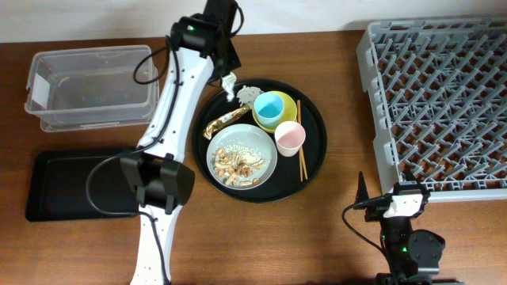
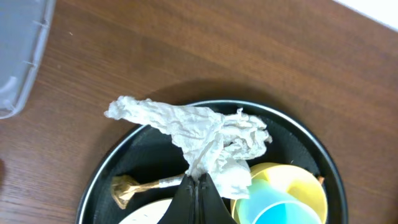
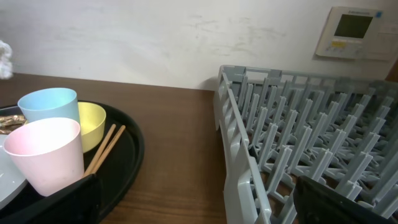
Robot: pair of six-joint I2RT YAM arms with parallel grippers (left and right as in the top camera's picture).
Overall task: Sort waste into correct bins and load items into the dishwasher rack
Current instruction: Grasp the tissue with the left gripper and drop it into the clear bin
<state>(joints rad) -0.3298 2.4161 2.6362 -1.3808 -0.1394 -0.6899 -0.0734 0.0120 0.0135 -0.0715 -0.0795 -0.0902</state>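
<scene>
My left gripper point(image 1: 230, 79) point(image 2: 198, 184) is shut on the crumpled white paper point(image 1: 247, 93) point(image 2: 205, 140), holding it over the back-left rim of the round black tray point(image 1: 315, 158). The gold-brown wrapper point(image 1: 226, 121) point(image 2: 134, 186) lies on the tray just below. The light blue cup point(image 1: 275, 107) point(image 3: 50, 102) stands in the yellow bowl point(image 1: 291, 101) point(image 3: 93, 124), with the pink cup point(image 1: 290, 137) point(image 3: 46, 152) beside them. Food scraps point(image 1: 238, 165) lie on the grey-green plate point(image 1: 269, 161). My right gripper point(image 1: 396, 202) point(image 3: 199, 208) is open and empty, raised by the front-left corner of the grey rack point(image 1: 444, 95) point(image 3: 311, 124).
The clear plastic bin point(image 1: 91, 85) stands at the back left, with the shallow black tray point(image 1: 71, 186) in front of it. Wooden chopsticks point(image 1: 301, 162) point(image 3: 106, 149) lie on the round tray to the right of the plate. My left arm spans from the front edge up to the tray.
</scene>
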